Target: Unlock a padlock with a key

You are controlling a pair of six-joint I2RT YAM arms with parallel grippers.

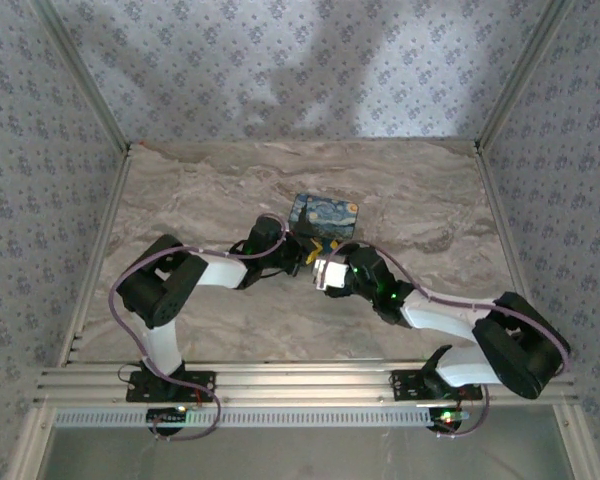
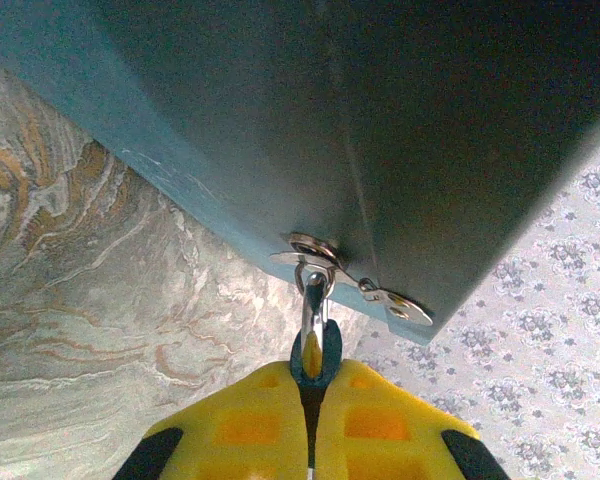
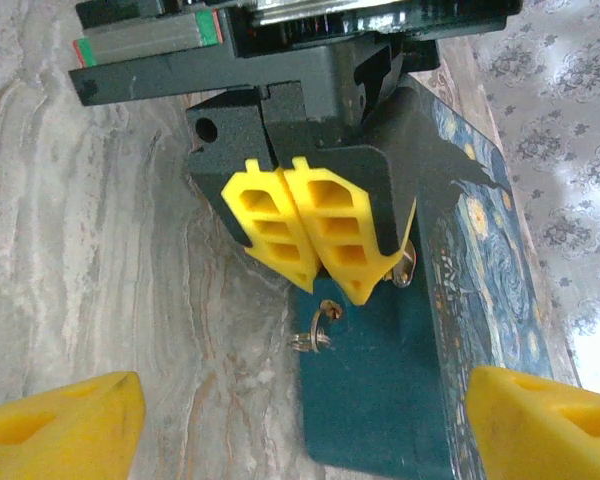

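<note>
The small blue-grey padlock (image 2: 331, 349) hangs by its silver shackle (image 2: 311, 309) from the hasp (image 2: 352, 283) of the starry-night tin (image 1: 325, 218). My left gripper (image 2: 313, 385) is shut on the padlock's body, its yellow fingers (image 3: 325, 225) pressed together against the tin's front. A small brass key (image 3: 332, 308) with a wire ring (image 3: 310, 340) sticks out just below those fingertips. My right gripper (image 3: 305, 430) stands wide open facing the key, with one yellow fingertip (image 3: 60, 420) at each lower corner and nothing between them.
The tin's dark teal front wall (image 3: 380, 400) rests on the marbled tabletop (image 1: 200, 190). Both arms meet at the tin near the table's middle. Patterned walls (image 1: 40, 150) enclose the table on three sides.
</note>
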